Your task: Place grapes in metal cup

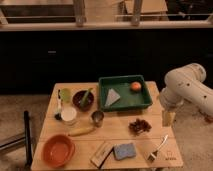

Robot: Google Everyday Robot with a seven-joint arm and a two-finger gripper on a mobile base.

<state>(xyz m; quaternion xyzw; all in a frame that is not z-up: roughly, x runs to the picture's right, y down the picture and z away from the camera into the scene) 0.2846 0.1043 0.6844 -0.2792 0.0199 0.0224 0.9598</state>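
Camera view: one look down onto a wooden table [116,134], with a dark wall and railing behind it.
Grapes [140,125]: a dark reddish lumpy bunch lying on the bare tabletop, right of centre in the frame and just below the green tray.
Grapes, long axis: the bunch is slightly wider than it is deep and runs roughly left to right across the frame; which end carries the stem cannot be told.
Metal cup [97,117]: stands upright at the centre of the table with its mouth facing up, left of the grapes and apart from them.
Gripper [168,118]: hangs from the white arm at the right edge of the table, upper right of the grapes and not touching them; whether it is open or closed cannot be told, and nothing is seen in its hold.
Green tray [125,78]: at the upper middle of the table, holding an orange fruit [135,86] in its upper right corner.
White cup [68,115]: left of the metal cup.
Maroon bowl [82,100]: upper left of the metal cup.
Blue sponge [124,150]: at the lower middle, near the front edge.
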